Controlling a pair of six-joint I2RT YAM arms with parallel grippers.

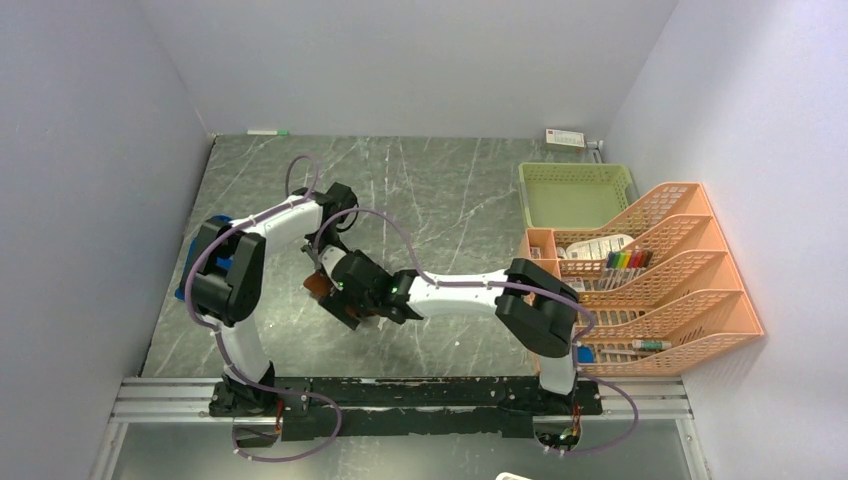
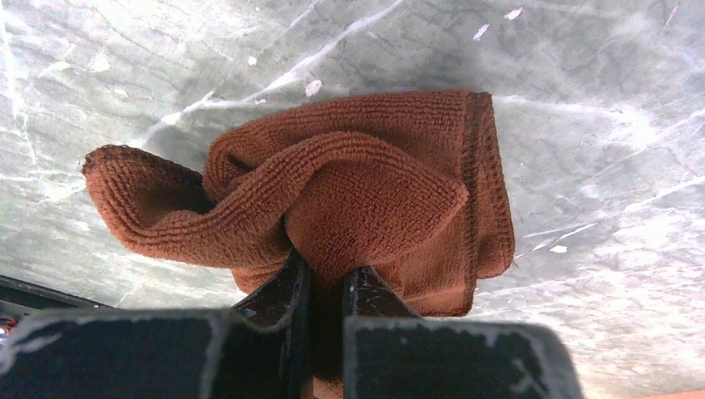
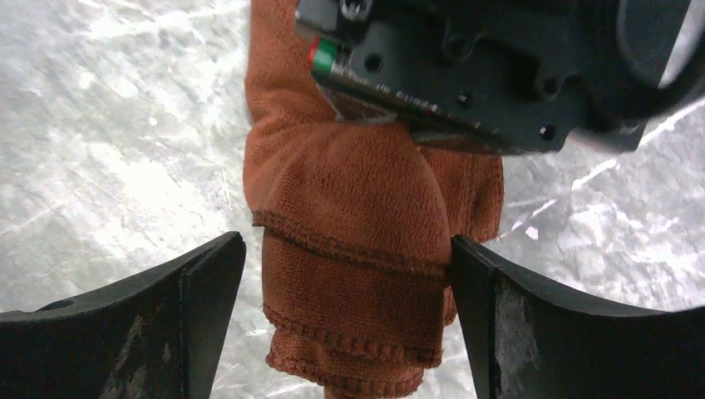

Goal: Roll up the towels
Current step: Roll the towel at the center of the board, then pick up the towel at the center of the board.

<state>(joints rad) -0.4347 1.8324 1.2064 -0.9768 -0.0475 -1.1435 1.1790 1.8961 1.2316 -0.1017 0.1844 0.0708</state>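
Observation:
The rust-brown towel is bunched into a loose fold and rests partly on the marble table. My left gripper is shut on the towel's middle, with cloth pinched between its fingers. In the top view the brown towel shows only as a small patch between the two wrists. My right gripper is open and straddles the hanging end of the brown towel; its right finger touches the cloth and its left finger stands apart. The blue towel lies at the left, mostly hidden behind my left arm's elbow.
A green basket stands at the back right. Beside it is an orange file rack holding small items. A white box and a marker lie along the back wall. Walls close in on both sides.

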